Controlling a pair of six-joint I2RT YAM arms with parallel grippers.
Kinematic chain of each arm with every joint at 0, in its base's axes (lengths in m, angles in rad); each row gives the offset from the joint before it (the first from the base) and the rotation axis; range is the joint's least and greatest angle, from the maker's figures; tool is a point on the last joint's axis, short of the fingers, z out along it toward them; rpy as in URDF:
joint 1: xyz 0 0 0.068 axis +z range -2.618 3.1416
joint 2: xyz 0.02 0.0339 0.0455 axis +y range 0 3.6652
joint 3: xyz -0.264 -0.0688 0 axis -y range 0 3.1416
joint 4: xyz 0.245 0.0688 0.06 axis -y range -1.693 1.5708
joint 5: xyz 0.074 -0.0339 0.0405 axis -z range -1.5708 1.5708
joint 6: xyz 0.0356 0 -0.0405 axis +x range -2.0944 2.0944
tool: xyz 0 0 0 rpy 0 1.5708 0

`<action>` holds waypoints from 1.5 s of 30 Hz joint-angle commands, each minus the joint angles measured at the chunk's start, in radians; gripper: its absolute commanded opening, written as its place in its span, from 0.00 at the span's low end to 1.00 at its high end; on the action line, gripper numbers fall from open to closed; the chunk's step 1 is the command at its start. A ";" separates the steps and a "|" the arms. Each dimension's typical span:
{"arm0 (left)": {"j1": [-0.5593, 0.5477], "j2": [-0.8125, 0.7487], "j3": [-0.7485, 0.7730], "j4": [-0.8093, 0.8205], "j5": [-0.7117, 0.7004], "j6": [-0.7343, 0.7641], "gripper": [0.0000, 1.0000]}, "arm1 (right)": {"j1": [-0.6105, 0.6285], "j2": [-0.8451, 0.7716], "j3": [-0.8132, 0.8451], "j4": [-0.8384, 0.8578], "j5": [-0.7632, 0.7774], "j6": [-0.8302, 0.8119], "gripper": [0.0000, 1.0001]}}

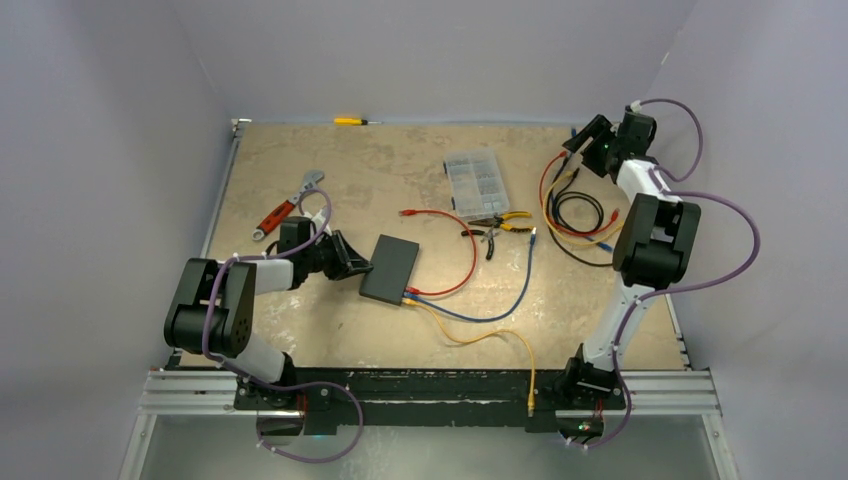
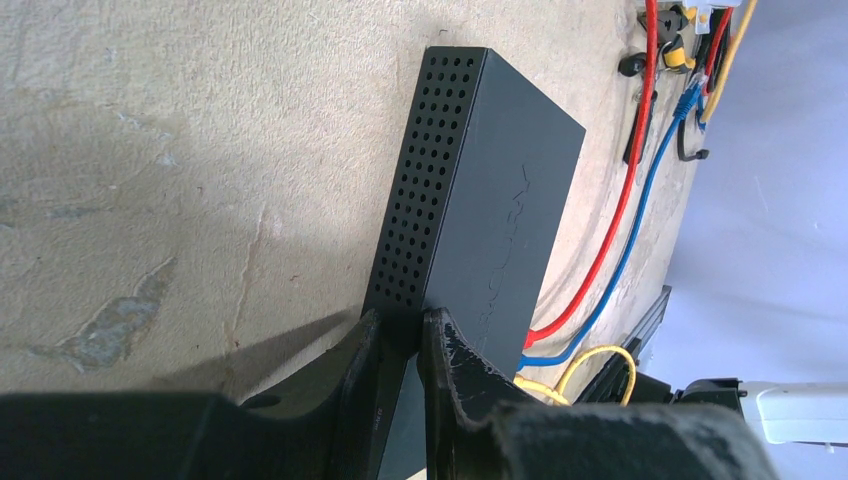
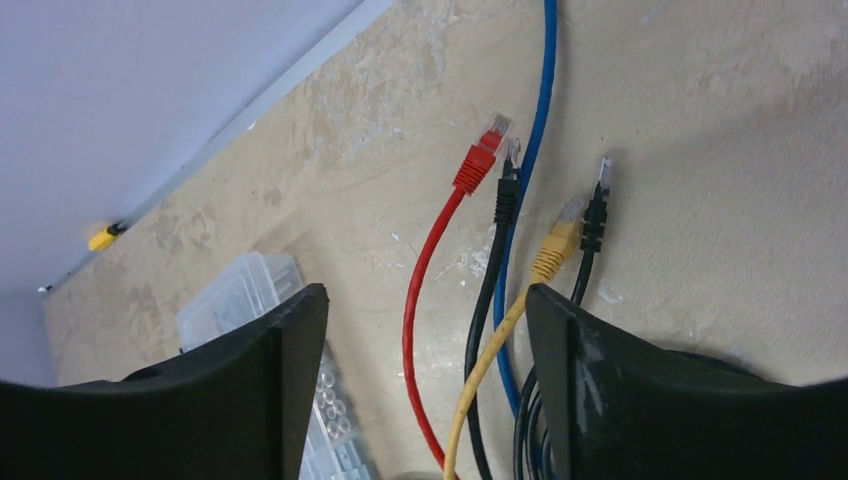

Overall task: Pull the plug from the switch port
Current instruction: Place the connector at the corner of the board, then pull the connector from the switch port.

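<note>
The flat black switch (image 1: 390,270) lies left of the table's middle, and my left gripper (image 1: 352,265) is shut on its left edge. In the left wrist view the jaws (image 2: 400,325) pinch the perforated side of the switch (image 2: 500,200). A red plug (image 2: 532,338), a blue plug (image 2: 530,358) and a yellow plug (image 2: 530,385) sit in its ports at the near end of the right long edge (image 1: 410,297). My right gripper (image 1: 585,140) hovers at the far right, open (image 3: 427,300), nothing between its fingers. Loose red (image 3: 478,160), black (image 3: 508,195) and yellow (image 3: 555,245) plugs lie on the table below it.
A clear organiser box (image 1: 475,183) and pliers (image 1: 500,225) lie behind the switch. A coil of loose cables (image 1: 580,215) lies at the right. A red-handled wrench (image 1: 285,210) is at the left, a yellow screwdriver (image 1: 350,120) at the far edge. A yellow cable (image 1: 530,365) trails over the near rail.
</note>
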 commanded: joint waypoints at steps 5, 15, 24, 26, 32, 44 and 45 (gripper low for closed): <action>-0.006 0.051 -0.048 -0.162 -0.226 0.071 0.13 | 0.001 -0.113 -0.052 0.141 -0.050 -0.031 0.97; -0.006 0.023 -0.051 -0.162 -0.224 0.070 0.13 | 0.052 -0.159 -0.121 0.189 -0.160 -0.031 0.99; -0.006 0.013 -0.054 -0.164 -0.215 0.072 0.13 | 0.233 -0.189 -0.157 0.139 -0.211 -0.097 0.99; -0.006 0.001 -0.057 -0.166 -0.210 0.075 0.14 | 0.285 -0.208 -0.182 0.140 -0.219 -0.103 0.99; -0.006 -0.045 -0.058 -0.176 -0.206 0.085 0.19 | 0.378 -0.261 -0.262 0.147 -0.286 -0.124 0.98; -0.006 -0.095 -0.067 -0.136 -0.150 0.086 0.28 | 0.574 -0.317 -0.454 0.141 -0.339 -0.182 0.97; -0.006 -0.097 -0.067 -0.132 -0.146 0.084 0.29 | 0.591 -0.318 -0.473 0.149 -0.350 -0.177 0.96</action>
